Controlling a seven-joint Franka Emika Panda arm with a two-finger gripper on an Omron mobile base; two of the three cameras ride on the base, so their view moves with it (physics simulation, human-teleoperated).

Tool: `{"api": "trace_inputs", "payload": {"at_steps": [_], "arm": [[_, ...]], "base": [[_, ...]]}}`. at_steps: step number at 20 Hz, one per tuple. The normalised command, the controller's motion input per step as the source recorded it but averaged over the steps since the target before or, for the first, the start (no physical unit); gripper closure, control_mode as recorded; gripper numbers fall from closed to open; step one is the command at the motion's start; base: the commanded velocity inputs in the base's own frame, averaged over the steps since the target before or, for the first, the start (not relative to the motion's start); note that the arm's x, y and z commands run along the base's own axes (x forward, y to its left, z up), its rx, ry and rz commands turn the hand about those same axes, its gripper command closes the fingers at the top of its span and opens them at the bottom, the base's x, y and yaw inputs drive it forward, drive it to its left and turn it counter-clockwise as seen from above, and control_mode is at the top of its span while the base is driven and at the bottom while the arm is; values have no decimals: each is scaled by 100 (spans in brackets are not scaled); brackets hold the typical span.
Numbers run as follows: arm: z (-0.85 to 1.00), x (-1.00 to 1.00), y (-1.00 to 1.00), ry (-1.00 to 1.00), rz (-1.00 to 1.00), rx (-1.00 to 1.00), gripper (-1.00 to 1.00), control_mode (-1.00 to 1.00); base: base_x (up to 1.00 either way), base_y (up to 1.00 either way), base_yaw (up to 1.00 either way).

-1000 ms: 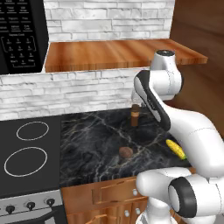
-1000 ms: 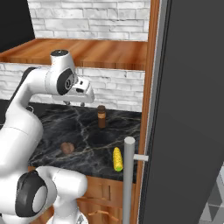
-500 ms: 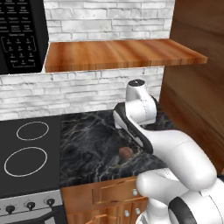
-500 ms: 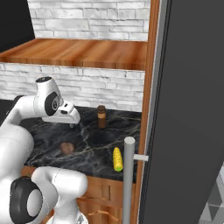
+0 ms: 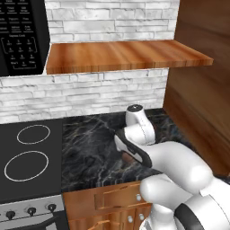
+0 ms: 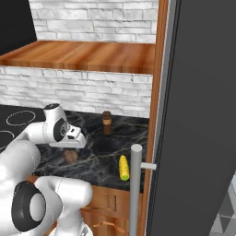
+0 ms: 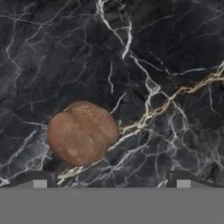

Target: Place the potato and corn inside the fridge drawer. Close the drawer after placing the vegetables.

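The potato (image 7: pixel 82 132), a dull brown rounded lump, lies on the black marble counter (image 7: pixel 144 52), left of centre in the hand view. My gripper (image 7: pixel 111 183) hovers just above it and is open, its two tips spread wide with nothing between them. From the right base view the hand (image 6: pixel 73 138) hangs directly over the potato (image 6: pixel 70 156). The yellow corn (image 6: pixel 123 167) lies on the counter to the right of the potato, near the front edge. In the left base view a sliver of the potato (image 5: pixel 127 158) peeks out under the hand. The fridge drawer is out of view.
A brown upright shaker (image 6: pixel 107 122) stands at the back of the counter by the brick wall. The dark fridge door (image 6: pixel 198 120) with its grey bar handle (image 6: pixel 135 184) stands open at the right. A cooktop (image 5: pixel 27 152) lies left; a wooden shelf (image 5: pixel 121 54) hangs above.
The arm has swung down from above the counter, bringing the hand low over the potato. Potato, corn and shaker have stayed put.
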Motion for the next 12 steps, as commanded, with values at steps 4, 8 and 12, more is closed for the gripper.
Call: {"api": "trace_inputs", "payload": {"at_steps": [4,8,12], "arm": [[-63,36,42,6,1,0,-100,-100],[-15,25,5,5,6,0,-100,-100],[-19,14,-1,7,10,0,-100,-100]], "base": [[0,0,0],[0,0,0],[0,0,0]]}}
